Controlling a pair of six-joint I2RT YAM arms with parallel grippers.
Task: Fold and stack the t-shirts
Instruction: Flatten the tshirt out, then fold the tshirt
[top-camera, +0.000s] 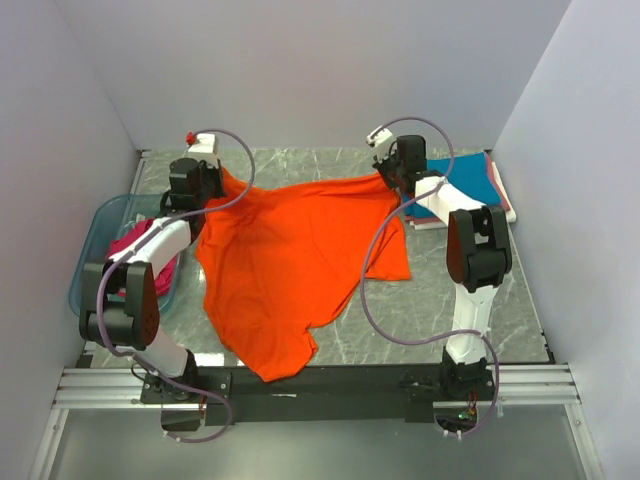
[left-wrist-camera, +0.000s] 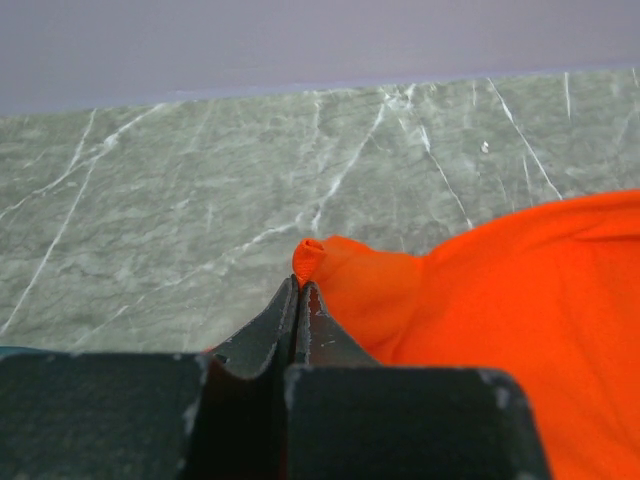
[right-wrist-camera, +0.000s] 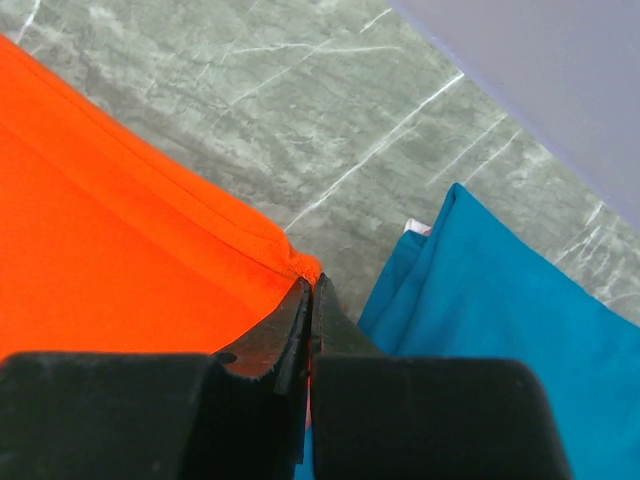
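A bright orange t-shirt (top-camera: 290, 260) is stretched across the marble table, its far edge lifted between both arms. My left gripper (left-wrist-camera: 299, 284) is shut on the shirt's far-left corner (left-wrist-camera: 310, 250), with cloth trailing off to the right (left-wrist-camera: 520, 300). At the far right, my right gripper (right-wrist-camera: 311, 283) is shut on the other corner (right-wrist-camera: 300, 262) of the orange t-shirt (right-wrist-camera: 110, 250). In the top view the left gripper (top-camera: 222, 176) and the right gripper (top-camera: 386, 172) hold that edge taut. A folded teal blue t-shirt (right-wrist-camera: 500, 290) lies beside the right gripper, on a stack (top-camera: 470, 185) with pink and white tees beneath.
A translucent blue plastic tub (top-camera: 100, 225) at the left edge holds a magenta tee (top-camera: 135, 240). Lilac walls close in the table at the back and both sides. The black rail (top-camera: 330, 385) with the arm bases runs along the near edge.
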